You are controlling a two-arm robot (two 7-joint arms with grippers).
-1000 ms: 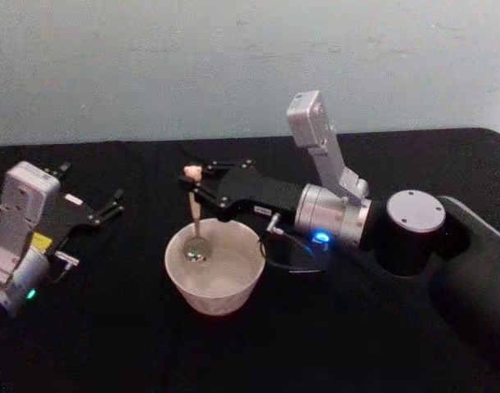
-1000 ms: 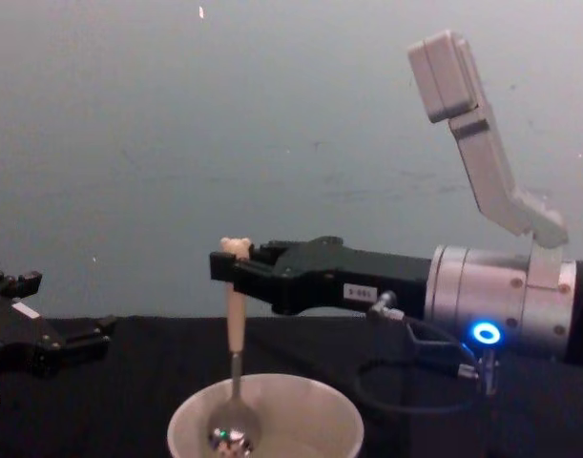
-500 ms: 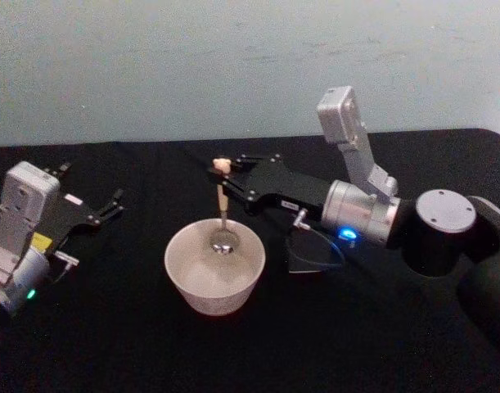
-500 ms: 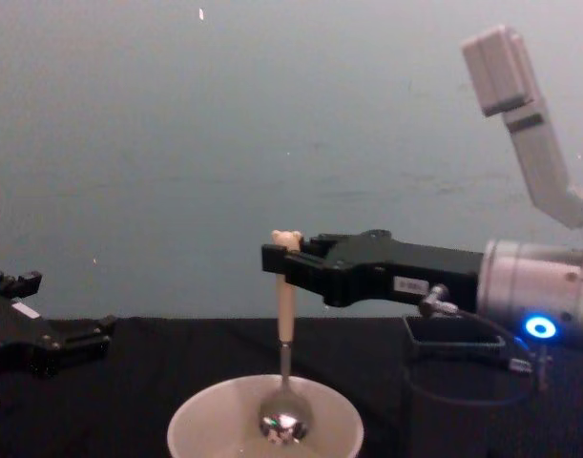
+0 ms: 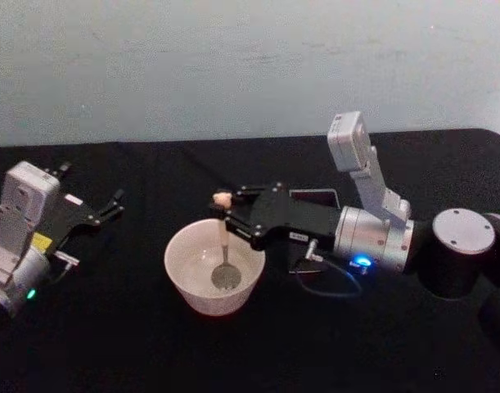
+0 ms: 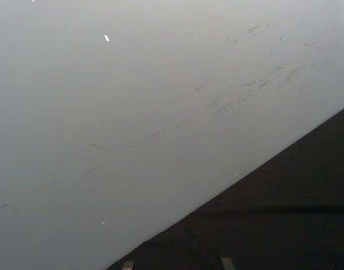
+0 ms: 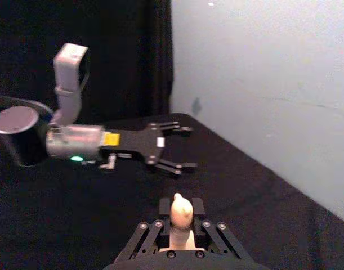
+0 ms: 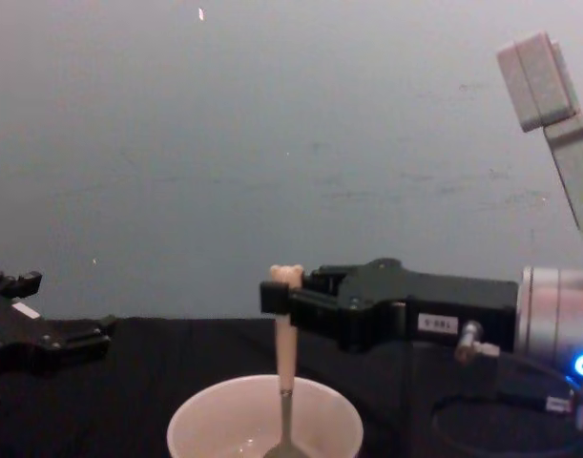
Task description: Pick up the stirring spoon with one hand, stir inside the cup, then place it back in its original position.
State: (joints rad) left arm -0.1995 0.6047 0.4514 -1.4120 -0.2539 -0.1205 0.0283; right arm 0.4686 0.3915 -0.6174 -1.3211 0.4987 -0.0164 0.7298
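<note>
Stirring step: my right end effector is clamped on the spoon just under its bear head, stem upright, bowl down in the cup. Cup holds only the spoon; no liquid I can make out. Next, I'd sweep round inside, then lift clear toward the holder behind my arm. Left end effector sits parked, spread wide, above the surface at left.

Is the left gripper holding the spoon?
No, the right gripper grips the spoon upright in the cup, while the left gripper sits open and empty far to the left.
</note>
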